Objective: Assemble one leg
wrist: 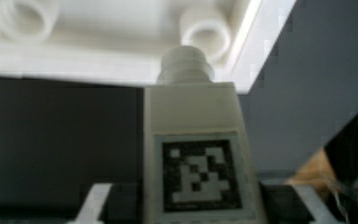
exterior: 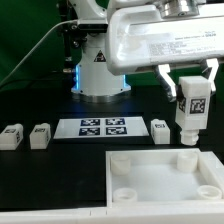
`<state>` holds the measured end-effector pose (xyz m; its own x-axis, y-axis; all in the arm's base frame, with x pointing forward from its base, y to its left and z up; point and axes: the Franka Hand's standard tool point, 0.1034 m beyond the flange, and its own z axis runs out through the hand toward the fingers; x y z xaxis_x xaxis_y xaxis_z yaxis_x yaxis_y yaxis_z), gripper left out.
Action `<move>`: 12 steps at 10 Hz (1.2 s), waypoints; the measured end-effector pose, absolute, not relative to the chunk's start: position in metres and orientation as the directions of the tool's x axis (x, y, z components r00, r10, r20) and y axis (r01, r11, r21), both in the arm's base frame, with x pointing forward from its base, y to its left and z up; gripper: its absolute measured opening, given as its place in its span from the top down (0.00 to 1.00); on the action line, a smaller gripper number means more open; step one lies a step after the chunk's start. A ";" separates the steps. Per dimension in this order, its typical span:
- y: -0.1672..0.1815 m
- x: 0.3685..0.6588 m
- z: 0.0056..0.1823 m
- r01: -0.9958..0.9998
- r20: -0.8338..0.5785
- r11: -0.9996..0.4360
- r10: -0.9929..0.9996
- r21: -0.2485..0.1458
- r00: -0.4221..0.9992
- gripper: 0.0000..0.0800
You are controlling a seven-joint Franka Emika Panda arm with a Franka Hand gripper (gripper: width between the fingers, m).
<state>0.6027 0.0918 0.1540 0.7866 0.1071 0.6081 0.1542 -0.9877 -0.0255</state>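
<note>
My gripper (exterior: pixel 193 88) is shut on a white leg (exterior: pixel 193 108) with a black-and-white tag and holds it upright above the far right part of the large white square panel (exterior: pixel 160 178). Its round peg end points down, a little above the panel's far edge. In the wrist view the held leg (wrist: pixel 195 140) fills the middle, between my fingers (wrist: pixel 105 200), with the panel (wrist: pixel 105 45) and its round sockets beyond the peg. Three more legs lie on the table: two at the exterior view's left (exterior: pixel 12 137) (exterior: pixel 40 136) and one right of the marker board (exterior: pixel 161 130).
The marker board (exterior: pixel 103 128) lies flat behind the panel. The robot base (exterior: pixel 98 70) stands at the back. A cable runs down at the back left. The table is black.
</note>
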 end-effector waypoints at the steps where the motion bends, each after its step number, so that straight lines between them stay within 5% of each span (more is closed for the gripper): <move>1: 0.092 0.599 0.149 0.156 0.603 -0.987 0.109 -0.026 0.791 0.63; 5: 0.092 0.600 0.148 0.158 0.599 -0.987 0.112 -0.025 0.793 0.63; 12: 0.100 0.632 0.109 0.175 0.567 -0.984 0.127 -0.031 0.814 0.63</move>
<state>0.6319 0.0996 0.1092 0.8141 0.1266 0.5668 0.1750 -0.9841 -0.0314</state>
